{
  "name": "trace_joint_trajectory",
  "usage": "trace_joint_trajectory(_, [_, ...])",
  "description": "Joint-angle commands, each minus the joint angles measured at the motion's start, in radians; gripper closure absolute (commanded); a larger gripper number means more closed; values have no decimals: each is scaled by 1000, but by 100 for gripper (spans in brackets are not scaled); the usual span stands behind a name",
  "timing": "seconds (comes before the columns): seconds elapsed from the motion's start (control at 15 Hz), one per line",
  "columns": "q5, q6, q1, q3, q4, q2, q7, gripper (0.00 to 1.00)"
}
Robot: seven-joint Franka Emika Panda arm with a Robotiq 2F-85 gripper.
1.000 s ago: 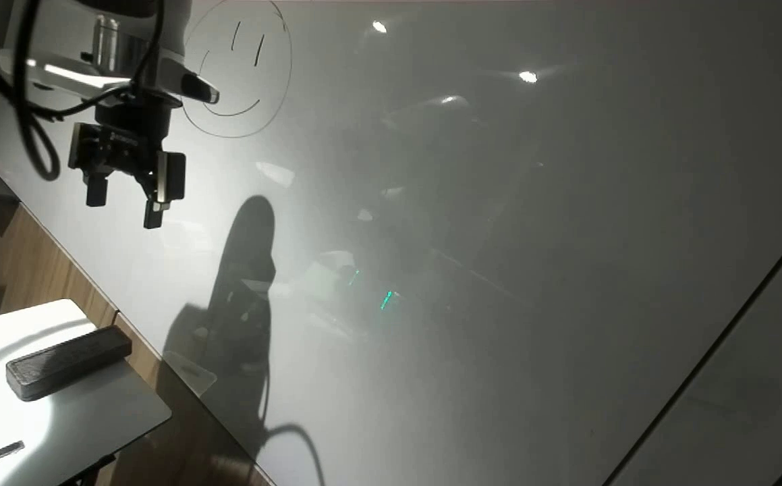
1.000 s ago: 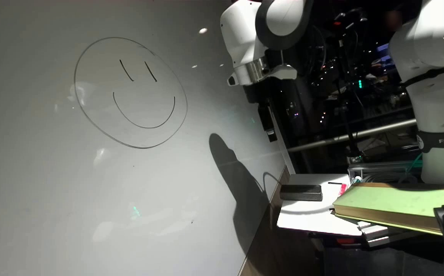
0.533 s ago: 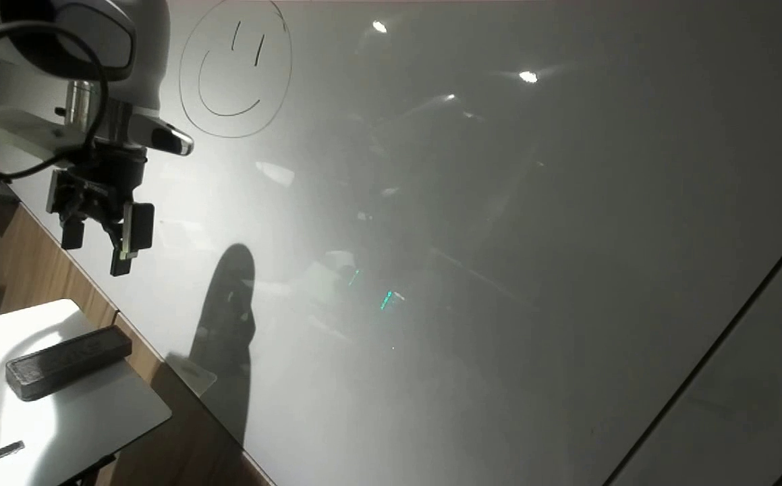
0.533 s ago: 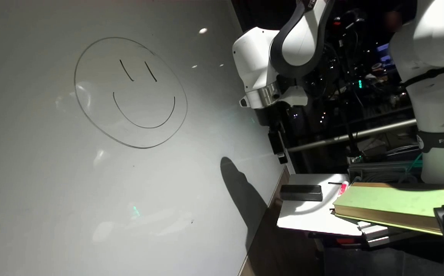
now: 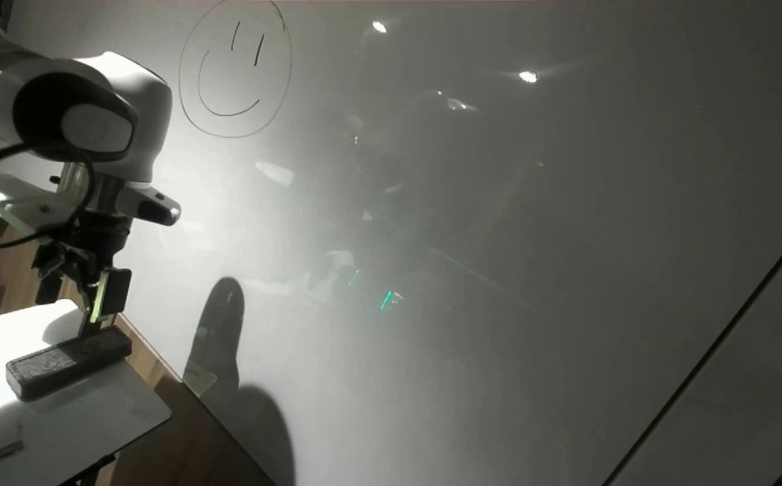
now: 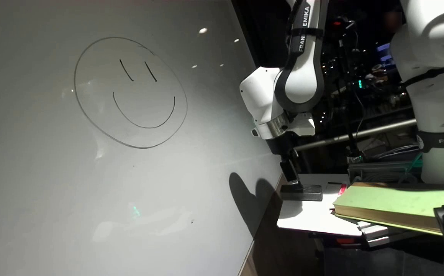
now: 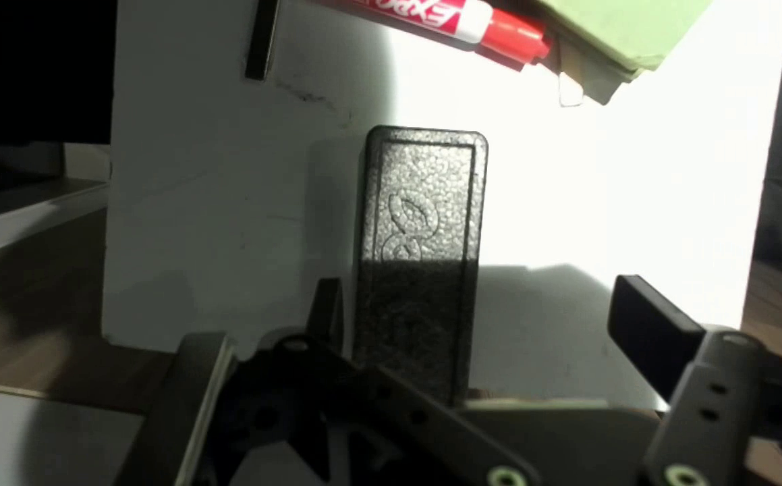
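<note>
End effector [image 7: 488, 317] spread wide at the black eraser [image 7: 421, 250], contact unclear

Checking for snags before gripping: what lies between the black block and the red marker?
In the wrist view, only bare white surface shows between the black block and the red marker. The thin dark strip lies to one side, outside that gap.

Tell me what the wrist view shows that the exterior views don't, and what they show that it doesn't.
Only the wrist view: readable lettering on the red marker, and a clear ring emblem on the black eraser.

Only the exterior views: the smiley face drawn on the whiteboard, and the white robot arm.

Shared: the black eraser lying on the white tabletop, with the hand close to it; whether they touch, I can't tell.
</note>
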Motion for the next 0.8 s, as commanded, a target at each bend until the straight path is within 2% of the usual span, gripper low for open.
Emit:
trace_joint_trajectory(0.0, [1, 70, -2, -12, 1, 66, 0, 0])
trace_joint_trajectory(0.27, [-53, 118, -8, -22, 4, 93, 28, 0])
trace_joint_trajectory(0.73, [-225, 162, -38, -53, 5, 125, 114, 0])
